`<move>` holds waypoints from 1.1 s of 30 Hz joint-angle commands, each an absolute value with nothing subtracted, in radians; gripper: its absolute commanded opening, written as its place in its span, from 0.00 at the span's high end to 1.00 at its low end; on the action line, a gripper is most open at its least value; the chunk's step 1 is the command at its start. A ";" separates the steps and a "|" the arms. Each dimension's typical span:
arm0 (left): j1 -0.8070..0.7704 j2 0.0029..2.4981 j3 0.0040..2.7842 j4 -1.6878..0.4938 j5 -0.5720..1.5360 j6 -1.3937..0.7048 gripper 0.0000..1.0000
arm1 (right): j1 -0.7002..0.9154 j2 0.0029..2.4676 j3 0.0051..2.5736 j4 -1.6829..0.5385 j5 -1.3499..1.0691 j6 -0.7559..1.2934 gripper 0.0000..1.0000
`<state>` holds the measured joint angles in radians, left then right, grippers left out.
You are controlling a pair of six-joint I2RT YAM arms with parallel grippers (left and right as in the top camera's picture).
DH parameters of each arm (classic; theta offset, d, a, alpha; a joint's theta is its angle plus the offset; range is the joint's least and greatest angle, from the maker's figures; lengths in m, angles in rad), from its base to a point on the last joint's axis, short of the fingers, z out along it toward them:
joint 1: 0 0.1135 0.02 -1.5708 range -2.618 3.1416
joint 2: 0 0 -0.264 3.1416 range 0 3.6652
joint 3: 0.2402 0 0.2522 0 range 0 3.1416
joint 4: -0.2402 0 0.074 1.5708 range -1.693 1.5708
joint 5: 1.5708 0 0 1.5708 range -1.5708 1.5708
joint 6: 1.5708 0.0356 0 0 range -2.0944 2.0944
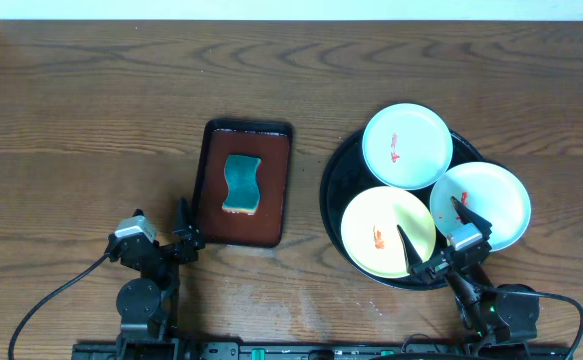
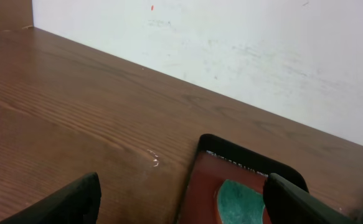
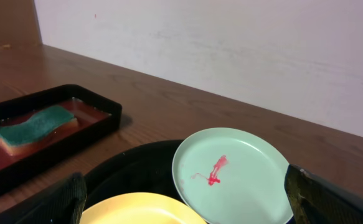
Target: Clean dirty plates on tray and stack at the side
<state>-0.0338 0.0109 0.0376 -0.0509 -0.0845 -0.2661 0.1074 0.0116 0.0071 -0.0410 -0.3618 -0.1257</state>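
Three dirty plates with red sauce smears lie on the round black tray (image 1: 333,190): a mint-white plate (image 1: 407,146) at the back, a second mint-white plate (image 1: 491,200) at the right, a pale yellow plate (image 1: 381,228) at the front. My right gripper (image 1: 433,228) is open and empty above the tray's front, between the yellow and right plates. In the right wrist view I see the back plate (image 3: 231,174), the yellow plate's edge (image 3: 144,210) and the tray (image 3: 131,163). My left gripper (image 1: 161,222) is open and empty above the table, left of the small tray.
A small reddish-brown rectangular tray (image 1: 276,175) holds a teal sponge (image 1: 241,184) mid-table, left of the black tray. It shows in the left wrist view (image 2: 200,186) with the sponge (image 2: 240,199), and in the right wrist view (image 3: 88,127). A white wall stands behind the table.
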 commanded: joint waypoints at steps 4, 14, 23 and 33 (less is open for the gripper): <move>-0.029 0.005 0.004 -0.062 -0.091 -0.274 0.16 | 0.115 0.007 0.006 -0.045 -0.356 -0.139 0.01; -0.029 0.005 0.004 -0.062 -0.091 -0.274 0.16 | 0.115 0.007 0.006 -0.045 -0.356 -0.139 0.01; -0.029 0.005 0.004 -0.062 -0.091 -0.274 0.16 | 0.115 0.007 0.006 -0.045 -0.356 -0.139 0.01; -0.030 0.005 0.004 -0.028 0.023 -0.275 0.16 | 0.115 0.007 0.006 0.020 -0.372 -0.136 0.01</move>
<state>-0.0338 0.0109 0.0273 -0.0242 -0.0677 -0.2661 0.1070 0.0120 0.0071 -0.0078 -0.3622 -0.1257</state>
